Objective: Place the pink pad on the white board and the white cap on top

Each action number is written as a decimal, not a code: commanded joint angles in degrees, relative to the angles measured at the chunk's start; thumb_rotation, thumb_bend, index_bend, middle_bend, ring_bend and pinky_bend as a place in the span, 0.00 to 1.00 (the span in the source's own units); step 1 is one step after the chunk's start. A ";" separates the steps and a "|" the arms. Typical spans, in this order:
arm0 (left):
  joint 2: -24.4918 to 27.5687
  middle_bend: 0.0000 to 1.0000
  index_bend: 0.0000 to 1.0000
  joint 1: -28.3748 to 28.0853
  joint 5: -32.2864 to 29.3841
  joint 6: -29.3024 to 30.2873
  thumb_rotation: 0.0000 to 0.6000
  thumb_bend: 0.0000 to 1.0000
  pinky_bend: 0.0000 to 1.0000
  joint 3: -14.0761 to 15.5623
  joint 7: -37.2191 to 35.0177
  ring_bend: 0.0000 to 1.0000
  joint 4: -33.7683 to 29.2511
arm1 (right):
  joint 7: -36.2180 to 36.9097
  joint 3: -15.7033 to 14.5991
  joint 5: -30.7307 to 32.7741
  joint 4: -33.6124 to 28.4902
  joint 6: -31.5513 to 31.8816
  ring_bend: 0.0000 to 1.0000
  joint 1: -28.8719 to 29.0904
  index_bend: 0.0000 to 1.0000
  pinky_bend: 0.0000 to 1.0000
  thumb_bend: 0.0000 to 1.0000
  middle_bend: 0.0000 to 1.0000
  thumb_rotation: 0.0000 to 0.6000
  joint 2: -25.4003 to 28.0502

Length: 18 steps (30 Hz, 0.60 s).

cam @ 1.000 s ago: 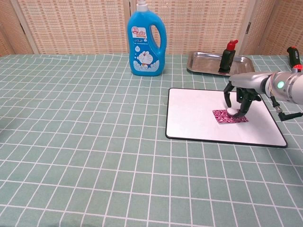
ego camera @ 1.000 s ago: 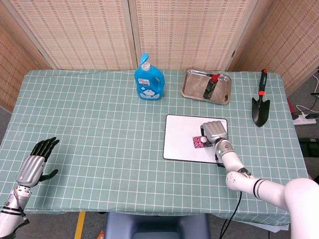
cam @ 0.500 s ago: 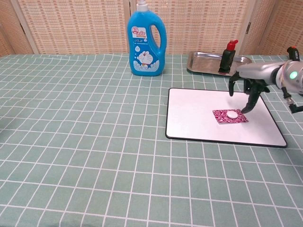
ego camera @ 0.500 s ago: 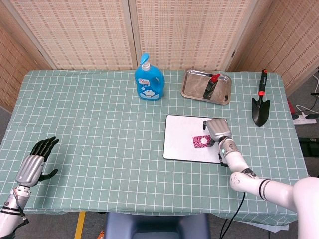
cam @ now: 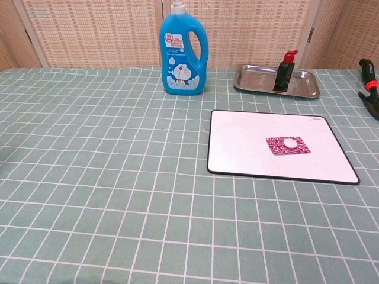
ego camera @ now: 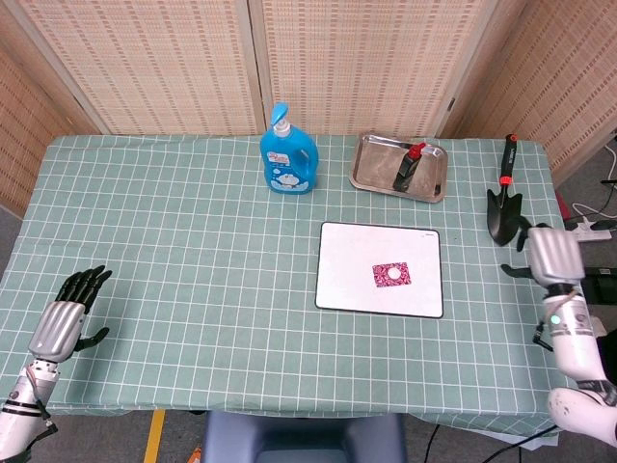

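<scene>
A table covered in a green checked cloth (cam: 106, 195) fills both views. Nearest the robot, at the table's front left corner, the left hand (ego camera: 66, 318) hovers with its dark fingers spread apart, holding nothing. At the front right edge, the right hand (ego camera: 552, 255) sits well apart from the work area; it holds nothing, and the head view shows its fingers apart.

Further in, right of centre, lies the white board (cam: 249, 133), flat with a dark border. On its right half sits the pink pad (cam: 286, 145), patterned and lying flat, and the white cap (cam: 290, 142) rests on top of it, roughly at its middle.

Beyond the board stand a blue detergent bottle (cam: 183, 50) and a steel tray (cam: 302, 86) holding a small dark bottle with a red top (cam: 283, 73). A garden trowel (ego camera: 504, 204) lies at the far right.

Judging by this layout, both placements look complete. No further handling seems needed beyond keeping the hands clear.
</scene>
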 commanded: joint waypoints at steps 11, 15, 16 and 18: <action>-1.44 0.00 0.00 0.36 -1.81 -1.82 1.00 0.18 0.00 -0.32 0.12 0.00 3.45 | 28.85 3.35 -10.92 35.25 13.66 0.00 -16.77 0.13 0.01 0.00 0.11 1.00 -15.20; -2.26 0.00 0.00 0.27 -1.46 -1.42 1.00 0.18 0.00 -0.37 0.65 0.00 4.69 | 30.41 3.25 -12.96 38.57 12.32 0.00 -16.84 0.07 0.00 0.00 0.05 1.00 -16.15; -2.53 0.00 0.00 0.33 -1.35 -1.11 1.00 0.18 0.00 -0.38 0.98 0.00 4.94 | 30.63 2.85 -13.53 38.61 11.55 0.00 -16.97 0.05 0.00 0.00 0.03 0.97 -16.00; -3.18 0.00 0.00 0.49 -1.14 -0.45 1.00 0.18 0.00 -0.39 1.92 0.00 5.66 | 30.57 2.20 -14.85 38.56 10.65 0.00 -17.08 0.01 0.00 0.00 0.00 0.92 -15.68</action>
